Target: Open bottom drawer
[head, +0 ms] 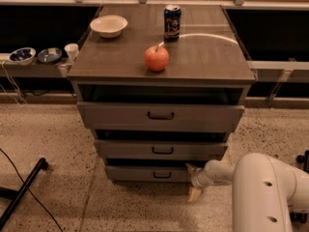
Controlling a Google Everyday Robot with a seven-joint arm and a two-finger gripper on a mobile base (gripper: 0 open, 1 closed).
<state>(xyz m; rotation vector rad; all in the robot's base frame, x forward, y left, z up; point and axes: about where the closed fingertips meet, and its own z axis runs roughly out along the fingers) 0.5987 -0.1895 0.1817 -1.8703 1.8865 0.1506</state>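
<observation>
Bottom drawer (pixel 140 174) at the foot of the desk (pixel 203 57), lowest and narrowest-looking of three grey-brown fronts, just above the speckled floor (pixel 58 139). Small dark bar handle (pixel 161 175) at its centre, untouched. Dark gap of shadow above the front; same above the middle drawer (pixel 125 150) and the top drawer (pixel 116 116).

Pincer (pixel 192 180) low at the right end of the bottom drawer, released – two tan tips apart, one near the drawer's upper right corner, the other over the floor, nothing clasped between. Bulky white arm (pixel 260 187) reaching in from the lower right.

On the desk top: red apple (pixel 156 58) near the front, dark soda can (pixel 172 22) upright behind it, white bowl (pixel 108 25) at back left – all well apart. Black pole (pixel 21 190) slanting across the floor at lower left.
</observation>
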